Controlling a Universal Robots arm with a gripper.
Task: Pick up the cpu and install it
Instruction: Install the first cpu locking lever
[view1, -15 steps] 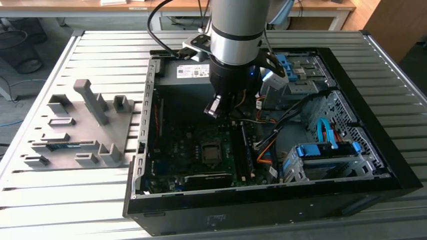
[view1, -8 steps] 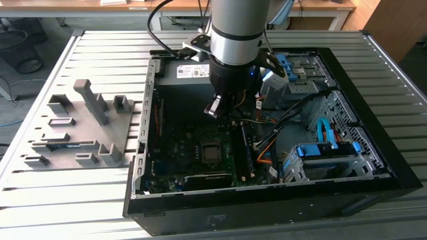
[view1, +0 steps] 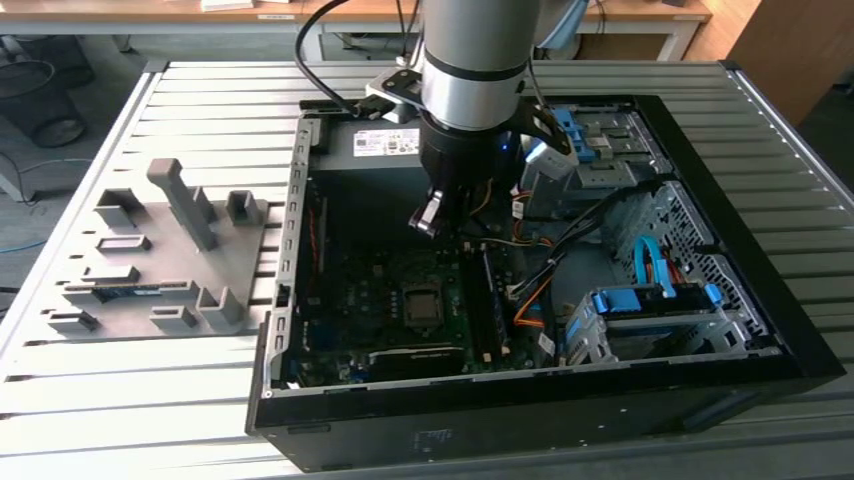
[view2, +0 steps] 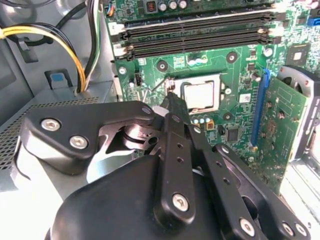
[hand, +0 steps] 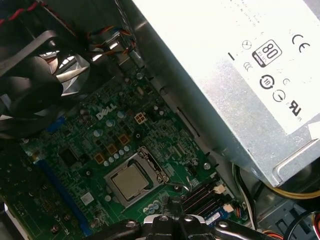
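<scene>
The cpu (view2: 200, 95), a small square chip with a silvery-grey face, lies flat in the socket on the green motherboard (view2: 240, 75). It also appears in the first wrist view as the cpu (hand: 131, 180) and, in the exterior view, as a pale square cpu (view1: 420, 303) in the middle of the board. My gripper (view1: 427, 222) hangs inside the open computer case, above the board and a little toward the power-supply side of the socket. Its black fingers (view2: 175, 145) meet at the tips, shut with nothing between them. The gripper (hand: 172, 212) does not touch the chip.
A large grey power-supply box (hand: 240, 75) sits close beside the gripper. Black memory slots (view2: 195, 30), yellow and black cables (view2: 70, 50), a blue slot with a card (view2: 280, 115) and a fan (hand: 35, 85) surround the socket. A grey parts fixture (view1: 167, 250) stands on the slatted table (view1: 134, 400).
</scene>
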